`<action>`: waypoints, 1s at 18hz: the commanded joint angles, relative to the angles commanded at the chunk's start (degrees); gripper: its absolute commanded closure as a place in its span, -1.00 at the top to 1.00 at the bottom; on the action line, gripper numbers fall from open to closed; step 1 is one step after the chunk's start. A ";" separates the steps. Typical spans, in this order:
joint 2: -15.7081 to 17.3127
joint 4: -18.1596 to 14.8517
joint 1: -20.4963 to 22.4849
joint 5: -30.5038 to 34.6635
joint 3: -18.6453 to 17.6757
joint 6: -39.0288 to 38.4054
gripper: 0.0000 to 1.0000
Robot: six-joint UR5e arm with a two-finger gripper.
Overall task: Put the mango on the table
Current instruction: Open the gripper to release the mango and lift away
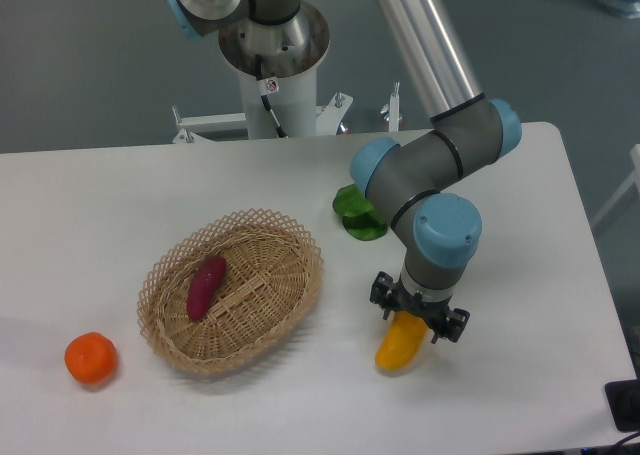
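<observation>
Released mango (397, 343) — pincer (417, 317) open above it | smooth, yellow-orange, elongated | on table (520, 305)

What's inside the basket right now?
One purple vegetable lies in the basket, toward its left side. The rest of the woven floor shows bare. The mango is outside it, on the table.

Basket (245, 320) with purple vegetable (206, 286); orange (91, 358)
</observation>
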 joint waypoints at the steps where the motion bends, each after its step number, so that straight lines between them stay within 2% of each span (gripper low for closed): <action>1: 0.09 0.09 0.00 0.26 0.17 0.17 1.00; 3: 0.35 0.00 0.00 0.79 1.14 0.26 1.00; 7: 0.97 0.00 0.17 6.06 1.93 1.05 1.00; 13: 3.51 -0.88 1.93 5.45 2.46 5.36 1.00; 18: 5.80 -6.32 4.30 3.09 2.99 12.03 1.00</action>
